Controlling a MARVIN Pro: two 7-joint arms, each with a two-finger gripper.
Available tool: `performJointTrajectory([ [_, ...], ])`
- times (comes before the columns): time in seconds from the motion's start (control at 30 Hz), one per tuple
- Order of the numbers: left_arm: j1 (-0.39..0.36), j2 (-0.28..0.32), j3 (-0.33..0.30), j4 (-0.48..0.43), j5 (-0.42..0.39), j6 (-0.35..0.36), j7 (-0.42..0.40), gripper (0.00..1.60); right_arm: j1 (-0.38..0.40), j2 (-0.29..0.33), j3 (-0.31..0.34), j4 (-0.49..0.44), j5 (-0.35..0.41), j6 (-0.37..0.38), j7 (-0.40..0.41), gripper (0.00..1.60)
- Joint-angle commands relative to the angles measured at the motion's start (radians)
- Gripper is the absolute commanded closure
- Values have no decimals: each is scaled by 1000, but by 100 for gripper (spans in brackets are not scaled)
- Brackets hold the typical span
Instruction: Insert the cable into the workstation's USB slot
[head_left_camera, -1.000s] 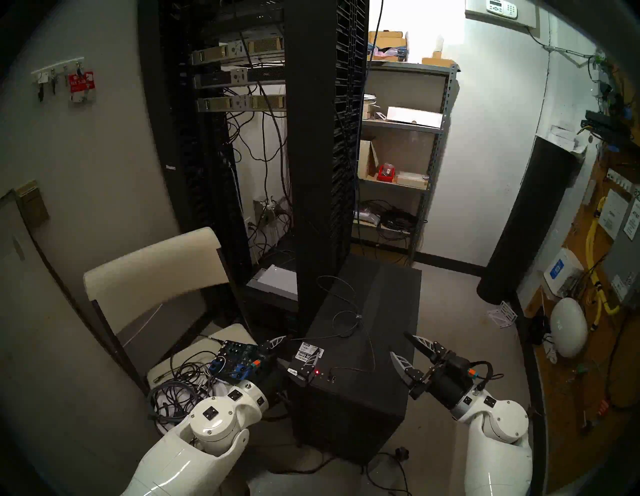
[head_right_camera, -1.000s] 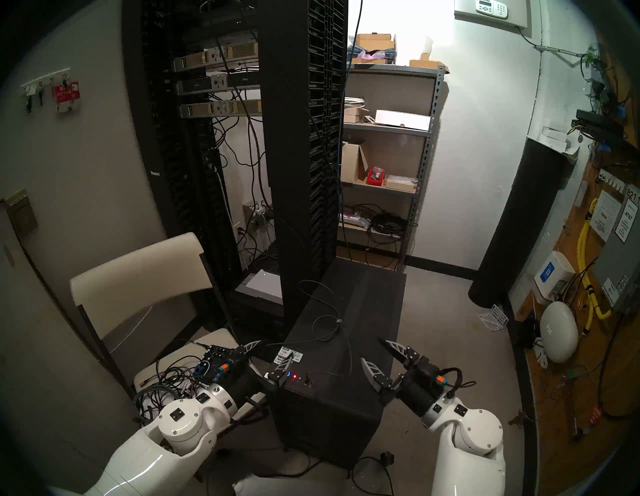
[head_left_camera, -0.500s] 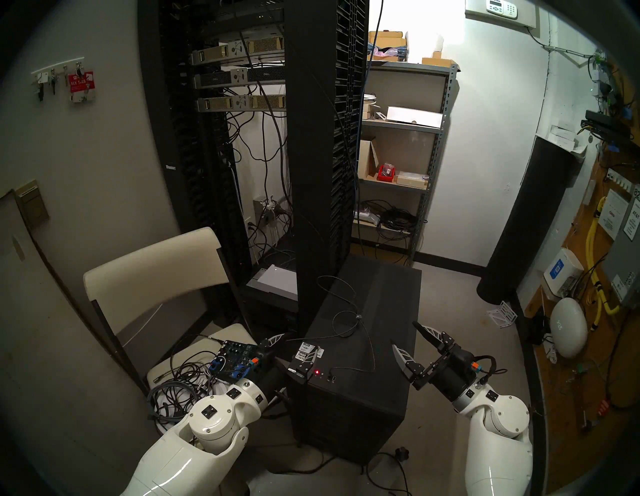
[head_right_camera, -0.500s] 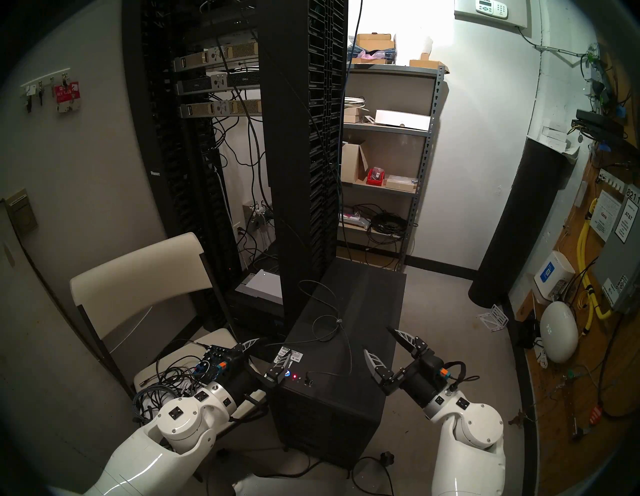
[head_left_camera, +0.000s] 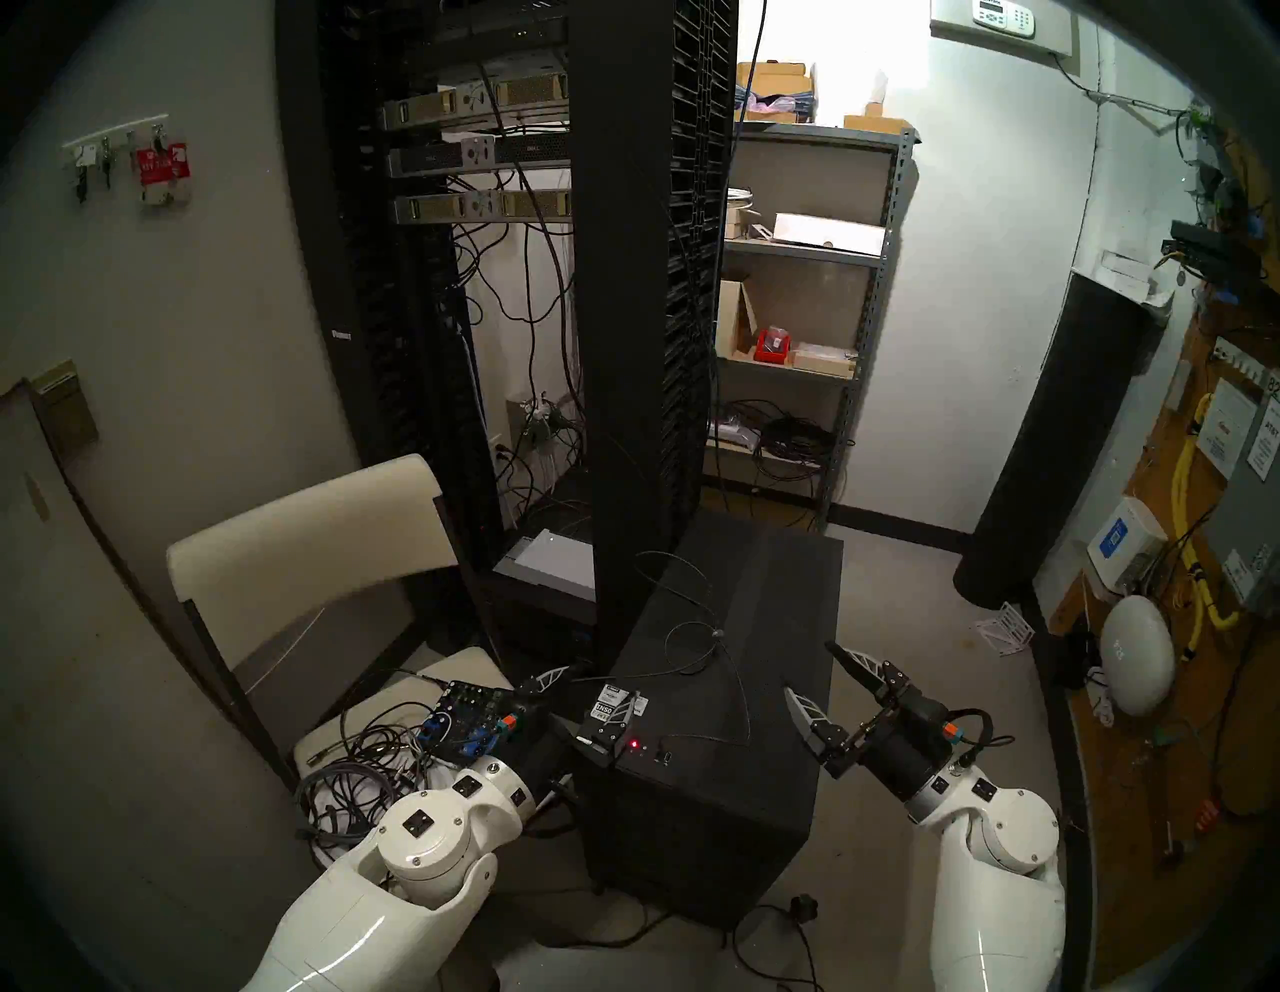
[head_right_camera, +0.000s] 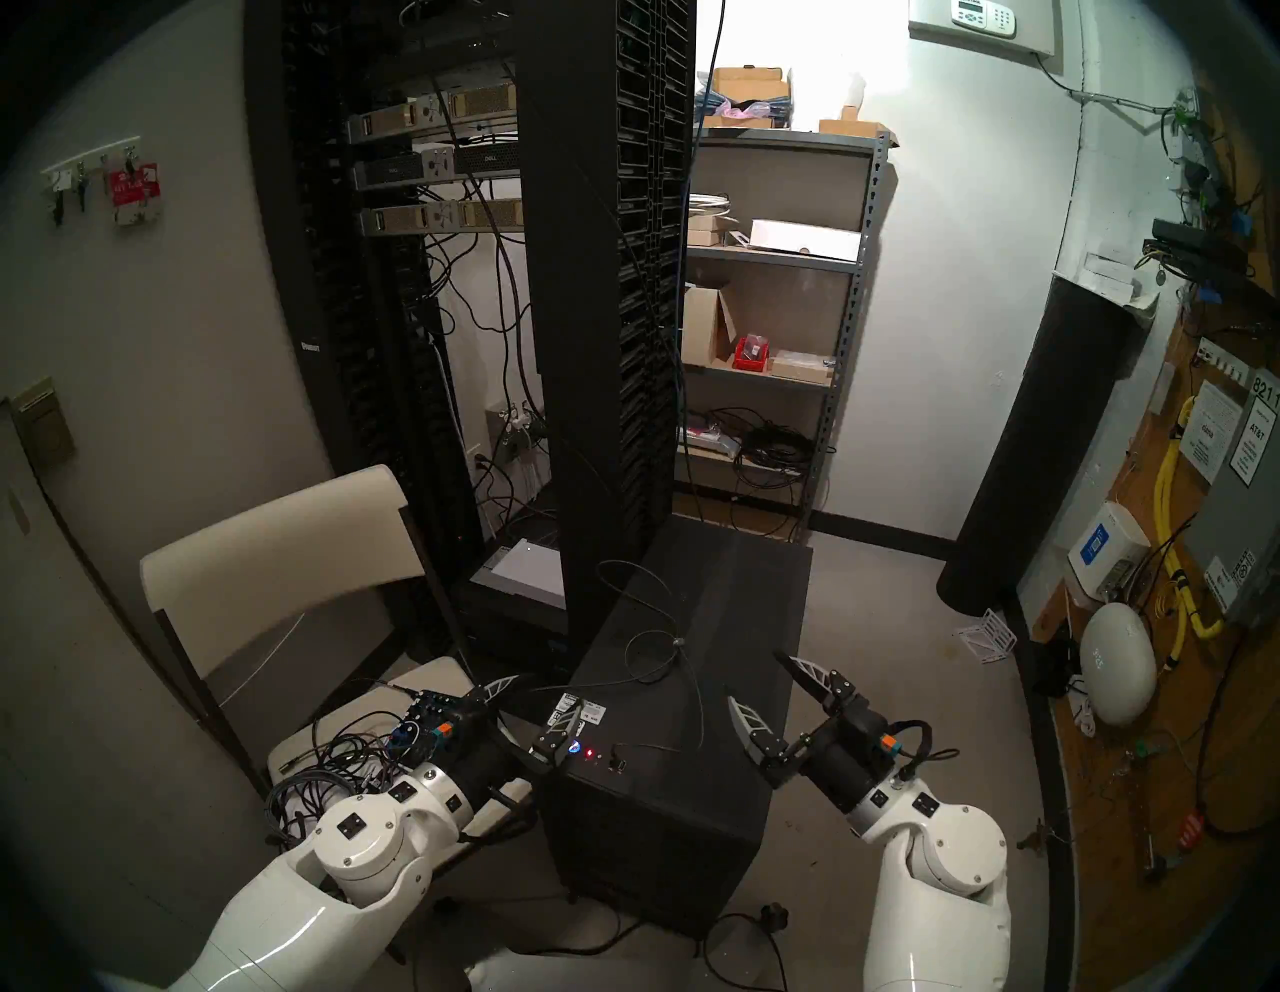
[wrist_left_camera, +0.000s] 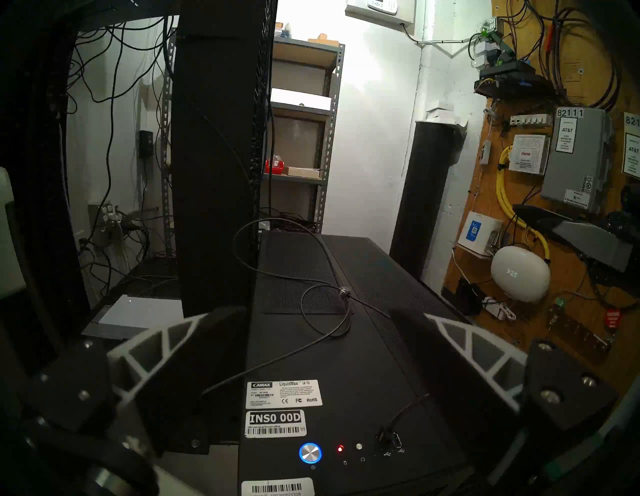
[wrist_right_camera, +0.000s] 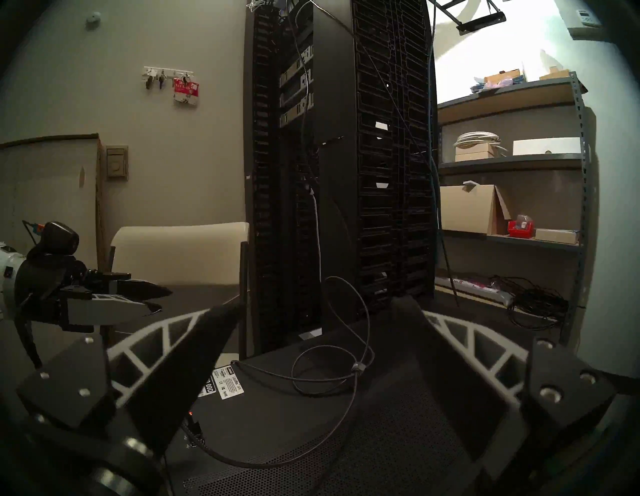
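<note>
The black workstation (head_left_camera: 692, 817) stands on the floor between my arms, with white stickers, a blue-lit button (wrist_left_camera: 310, 453) and a red LED (wrist_left_camera: 340, 449) on its top front. The thin dark-grey cable (wrist_left_camera: 325, 337) lies looped on its top, with the small clip (wrist_left_camera: 343, 292) on it. The cable's plug end (wrist_left_camera: 382, 434) stands in the left one of the two USB slots; the right USB slot (wrist_left_camera: 398, 441) is bare. My left gripper (head_left_camera: 602, 682) is open and empty over the stickers. My right gripper (head_left_camera: 807, 666) is open and empty at the workstation's right edge, clear of the cable.
A tall black server rack (head_left_camera: 651, 346) stands right behind the workstation. A cream chair (head_left_camera: 305, 540) on the left carries an audio mixer (head_left_camera: 471, 720) and a heap of cords. A metal shelf (head_left_camera: 810, 277), a black cylinder (head_left_camera: 1060, 443) and wall wiring are at the right.
My right gripper, already open, opened wider and stayed about where it was. The left arm and the cable have not moved.
</note>
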Motion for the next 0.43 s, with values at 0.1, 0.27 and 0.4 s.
performJointTrajectory([
  [0.1,1,-2,0,-23,2,-10,1,0,11,-4,0,-14,12,-2,2,0],
  [0.27,1,-2,0,-23,2,-10,1,0,12,-5,1,-14,11,-2,3,0],
  [0.4,1,-2,0,-23,2,-10,1,0,12,-6,1,-14,11,-2,4,0],
])
